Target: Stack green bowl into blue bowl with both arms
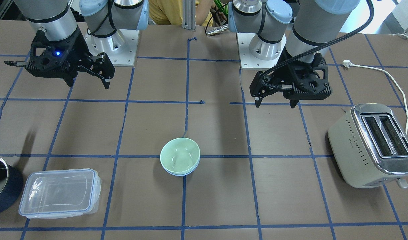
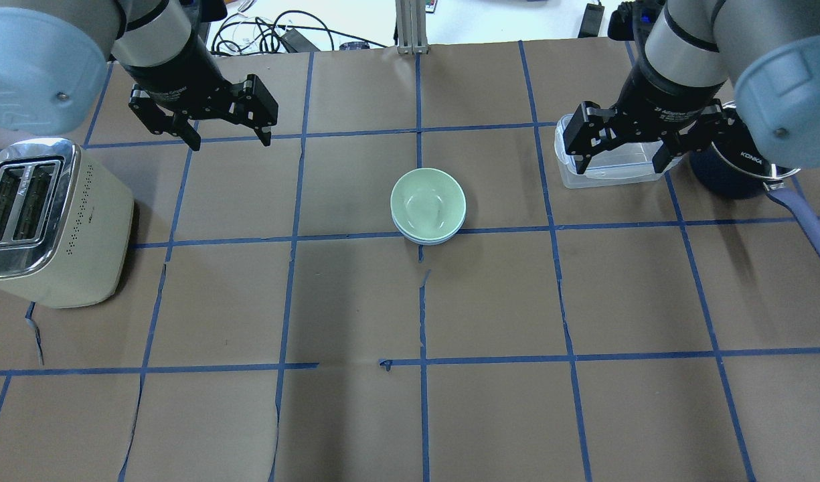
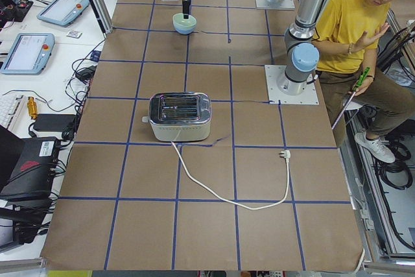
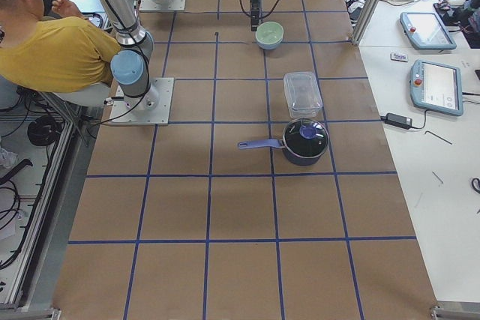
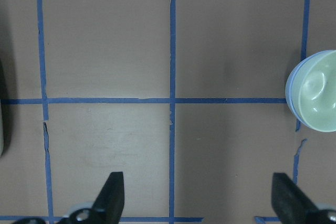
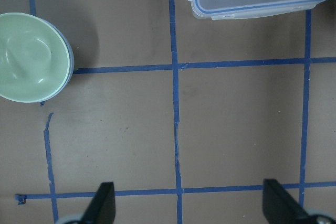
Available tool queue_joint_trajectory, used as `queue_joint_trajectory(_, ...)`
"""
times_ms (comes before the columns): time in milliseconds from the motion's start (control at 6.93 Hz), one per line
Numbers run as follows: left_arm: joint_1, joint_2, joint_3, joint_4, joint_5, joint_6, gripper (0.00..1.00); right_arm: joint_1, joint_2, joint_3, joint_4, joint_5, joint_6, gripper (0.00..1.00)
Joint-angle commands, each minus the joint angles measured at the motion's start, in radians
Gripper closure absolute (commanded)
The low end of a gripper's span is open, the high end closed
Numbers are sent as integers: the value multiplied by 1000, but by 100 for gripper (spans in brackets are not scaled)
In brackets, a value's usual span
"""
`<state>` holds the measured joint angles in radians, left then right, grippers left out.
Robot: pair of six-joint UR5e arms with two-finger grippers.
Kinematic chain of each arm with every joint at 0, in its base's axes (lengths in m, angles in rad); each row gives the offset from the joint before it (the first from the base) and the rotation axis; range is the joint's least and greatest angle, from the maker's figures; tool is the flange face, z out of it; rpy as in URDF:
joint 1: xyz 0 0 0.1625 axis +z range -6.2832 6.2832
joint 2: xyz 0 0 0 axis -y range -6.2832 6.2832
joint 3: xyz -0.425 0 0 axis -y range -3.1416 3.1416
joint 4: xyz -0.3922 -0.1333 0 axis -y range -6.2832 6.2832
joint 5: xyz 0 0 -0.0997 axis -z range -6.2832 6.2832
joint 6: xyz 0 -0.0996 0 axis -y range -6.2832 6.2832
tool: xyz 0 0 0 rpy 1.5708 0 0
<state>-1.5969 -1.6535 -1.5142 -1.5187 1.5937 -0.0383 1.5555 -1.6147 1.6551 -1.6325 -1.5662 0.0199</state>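
The pale mint-green bowl (image 1: pixel 180 155) sits nested inside the light blue bowl (image 1: pixel 181 173) at the table's middle; only the blue rim shows under it. The pair also shows in the overhead view, green bowl (image 2: pixel 428 203) in blue bowl (image 2: pixel 426 239), and at the edge of both wrist views (image 5: pixel 317 90) (image 6: pixel 31 56). My left gripper (image 2: pixel 231 142) (image 1: pixel 274 104) hangs open and empty, well away from the bowls on the toaster's side. My right gripper (image 2: pixel 618 169) (image 1: pixel 89 84) hangs open and empty over the plastic container's side.
A cream and chrome toaster (image 2: pixel 48 221) stands on my left side, its white cord (image 1: pixel 390 76) trailing on the table. A clear lidded plastic container (image 2: pixel 604 171) and a dark navy pot (image 2: pixel 731 177) stand on my right side. A person in yellow (image 3: pixel 350 24) sits behind the robot.
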Motion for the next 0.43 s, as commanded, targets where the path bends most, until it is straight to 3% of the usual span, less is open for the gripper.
queue_joint_trajectory(0,0,1,0,0,0,0,0,0,-1,0,-1,0,0,0)
queue_joint_trajectory(288,0,0,0,0,-1,-2,0,0,-1,0,-1,0,0,0)
